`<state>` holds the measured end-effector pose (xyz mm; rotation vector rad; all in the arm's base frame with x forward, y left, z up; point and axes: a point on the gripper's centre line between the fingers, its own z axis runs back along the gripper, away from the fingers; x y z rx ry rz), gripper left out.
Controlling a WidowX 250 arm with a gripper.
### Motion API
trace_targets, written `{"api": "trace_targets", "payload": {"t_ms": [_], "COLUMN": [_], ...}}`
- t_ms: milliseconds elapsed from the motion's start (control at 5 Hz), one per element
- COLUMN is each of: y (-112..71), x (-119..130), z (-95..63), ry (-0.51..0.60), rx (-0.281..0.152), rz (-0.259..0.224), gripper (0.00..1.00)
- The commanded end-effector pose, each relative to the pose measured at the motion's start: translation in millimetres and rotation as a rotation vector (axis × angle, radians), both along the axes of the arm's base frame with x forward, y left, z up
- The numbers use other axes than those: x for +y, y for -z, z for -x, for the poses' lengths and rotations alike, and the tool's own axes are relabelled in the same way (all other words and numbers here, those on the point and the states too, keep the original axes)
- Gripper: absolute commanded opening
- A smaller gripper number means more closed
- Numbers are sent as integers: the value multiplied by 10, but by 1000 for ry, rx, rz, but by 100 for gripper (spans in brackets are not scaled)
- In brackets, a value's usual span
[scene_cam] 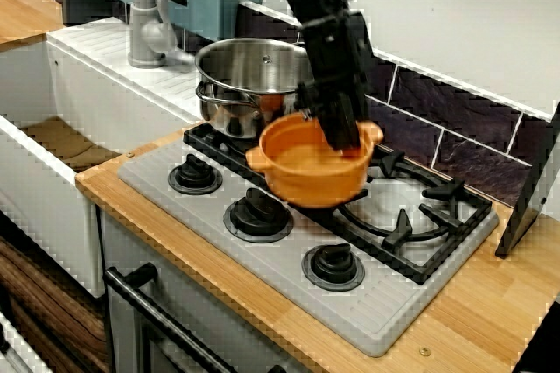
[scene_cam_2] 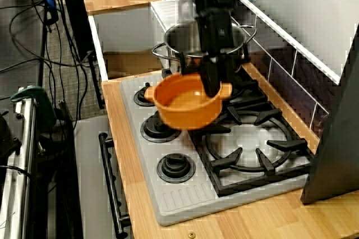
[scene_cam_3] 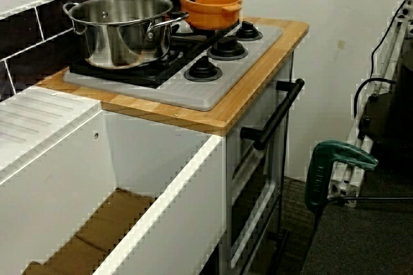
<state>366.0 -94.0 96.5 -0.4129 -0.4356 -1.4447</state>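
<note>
Gripping the far rim of a round orange plastic pot [scene_cam: 306, 172], my black gripper [scene_cam: 343, 138] holds it in the air above the grey toy stove top [scene_cam: 376, 303], fingers clamped shut on that rim. In the view from the front, a grey plastic tap [scene_cam: 144, 27] stands at far left, behind the white sink basin [scene_cam: 52, 163]. Next comes a shiny steel pot with loop handles [scene_cam: 249, 75], sitting on the back-left part of the black burner grate [scene_cam: 411, 215]. The orange pot hangs just right of the steel pot and a little nearer the front, tilted slightly, over the grate's edge beside the row of three round black knobs [scene_cam: 258, 215]. To its right lies the grate's second burner, then a dark flat panel [scene_cam: 529, 189] leaning at the far end of the pale wooden counter [scene_cam: 490, 303].
</note>
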Motion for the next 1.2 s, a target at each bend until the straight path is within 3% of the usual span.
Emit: {"api": "trace_targets", "payload": {"t_ms": [0, 400, 800, 1000], "y": [-306, -372, -571, -670], "x": [202, 54, -318, -384], "z": [1, 9, -53, -157], "ry": [-19, -17, -101, -206], "rx": [-94, -72, -72, -70], "rz": [51, 20, -166, -291], "gripper": [0, 0, 0, 0]}}
